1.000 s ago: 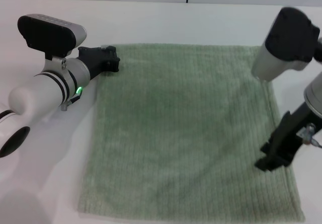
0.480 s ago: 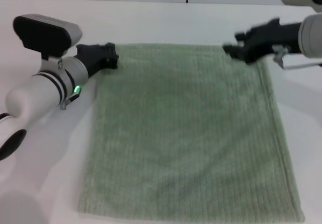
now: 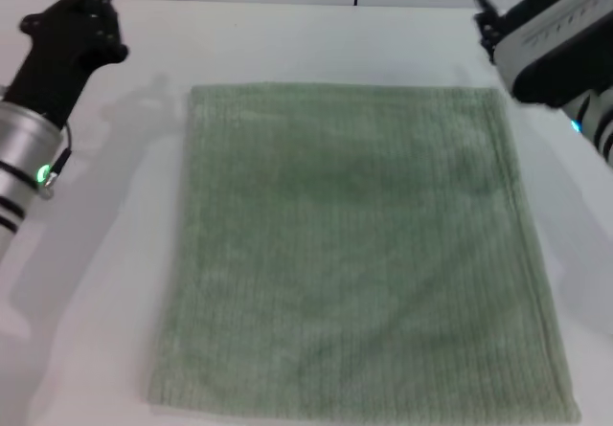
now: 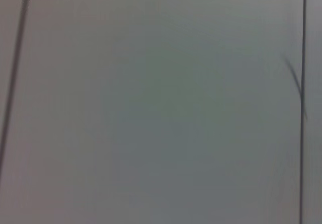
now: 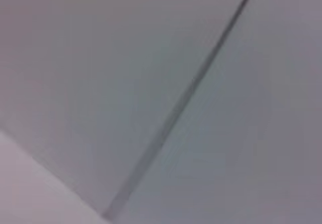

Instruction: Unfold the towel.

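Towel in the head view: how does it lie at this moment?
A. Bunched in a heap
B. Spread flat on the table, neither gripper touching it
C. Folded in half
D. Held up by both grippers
B: the towel lies open and flat, with the left gripper and right gripper raised clear of its far corners.

- Only a flat, pale grey wall panel (image 5: 100, 83) in view, plain and smooth.
- One thin dark seam (image 5: 186, 98) running slantwise across, with a second grey panel (image 5: 261, 133) on its far side.
- A lighter, whitish strip (image 5: 25, 183) at one corner, meeting the grey panel along a slanted edge.
- No fingers, no cloth showing here.
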Motion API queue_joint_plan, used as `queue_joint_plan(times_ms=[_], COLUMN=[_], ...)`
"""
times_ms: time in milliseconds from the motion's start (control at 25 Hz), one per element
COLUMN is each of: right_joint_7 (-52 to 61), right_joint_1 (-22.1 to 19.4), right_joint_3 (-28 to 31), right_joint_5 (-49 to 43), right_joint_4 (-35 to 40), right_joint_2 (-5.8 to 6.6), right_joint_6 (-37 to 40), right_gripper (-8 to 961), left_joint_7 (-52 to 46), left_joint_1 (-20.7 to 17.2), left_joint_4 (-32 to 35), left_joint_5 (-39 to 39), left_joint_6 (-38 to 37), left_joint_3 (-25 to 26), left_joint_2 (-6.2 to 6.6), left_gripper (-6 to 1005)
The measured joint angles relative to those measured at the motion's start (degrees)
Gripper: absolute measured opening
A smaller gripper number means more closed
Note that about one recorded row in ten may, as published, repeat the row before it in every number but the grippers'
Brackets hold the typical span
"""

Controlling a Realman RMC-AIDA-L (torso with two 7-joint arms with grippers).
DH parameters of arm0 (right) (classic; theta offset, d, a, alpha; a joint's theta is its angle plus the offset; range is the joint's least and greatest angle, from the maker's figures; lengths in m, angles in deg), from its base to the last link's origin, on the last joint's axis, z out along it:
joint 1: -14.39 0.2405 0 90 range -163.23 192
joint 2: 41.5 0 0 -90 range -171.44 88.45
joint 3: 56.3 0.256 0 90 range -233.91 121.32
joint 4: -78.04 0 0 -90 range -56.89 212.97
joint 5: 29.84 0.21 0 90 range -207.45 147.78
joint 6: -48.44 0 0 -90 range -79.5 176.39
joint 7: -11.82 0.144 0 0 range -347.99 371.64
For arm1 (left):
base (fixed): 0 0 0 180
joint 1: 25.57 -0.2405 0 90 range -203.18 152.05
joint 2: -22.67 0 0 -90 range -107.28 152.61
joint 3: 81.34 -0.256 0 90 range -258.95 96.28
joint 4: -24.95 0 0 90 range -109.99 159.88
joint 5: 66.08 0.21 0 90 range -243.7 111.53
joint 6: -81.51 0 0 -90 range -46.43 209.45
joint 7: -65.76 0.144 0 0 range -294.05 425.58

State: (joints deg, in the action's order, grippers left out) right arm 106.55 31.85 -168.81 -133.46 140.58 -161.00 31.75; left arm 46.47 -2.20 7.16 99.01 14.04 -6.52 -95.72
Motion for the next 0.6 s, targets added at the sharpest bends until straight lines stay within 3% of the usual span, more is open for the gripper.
queue_joint_plan(times_ms=[80, 200, 320, 400, 480, 520, 560, 600], right_joint_7=[5.17, 18.5, 33.04, 39.05, 43.33, 54.67, 54.67, 65.24], right_joint_1=[-0.26, -1.79, -3.43, -3.34, -3.06, -2.36, -2.36, -1.62], right_joint_3=[-5.94, -9.94, -9.91, -9.72, -9.53, -8.16, -8.16, -6.26], right_joint_5=[-4.96, -11.81, -16.68, -17.23, -17.46, -19.34, -19.34, -23.24], right_joint_4=[-3.81, -6.94, -9.27, -11.22, -12.58, -15.99, -15.99, -19.55], right_joint_2=[-0.07, -0.06, 0.01, 0.11, 0.26, 0.69, 0.69, 1.04], right_joint_6=[-13.06, -24.22, -29.63, -31.68, -32.78, -34.11, -34.11, -35.0], right_gripper=[355, 355, 356, 356, 477, 537, 537, 537], left_joint_7=[-0.87, -2.02, -2.54, -2.54, -2.54, -2.54, -2.54, -2.54], left_joint_1=[-0.9, -1.18, -1.17, -1.13, -1.04, -0.92, -0.92, -0.82], left_joint_4=[-0.03, 0.49, 0.61, 0.61, 0.63, 0.65, 0.65, 0.65], left_joint_5=[-0.02, -0.02, 0.02, 0.02, 0.0, -0.02, -0.02, -0.03], left_joint_6=[-0.92, 0.03, 1.39, 1.58, 1.98, 2.27, 2.27, 2.45], left_joint_3=[0.72, 1.65, 1.75, 1.77, 1.83, 1.87, 1.87, 2.02], left_joint_2=[0.09, 0.1, 0.22, 0.22, 0.23, 0.24, 0.24, 0.25], left_gripper=[12, 13, 13, 100, 187, 187, 187, 187])
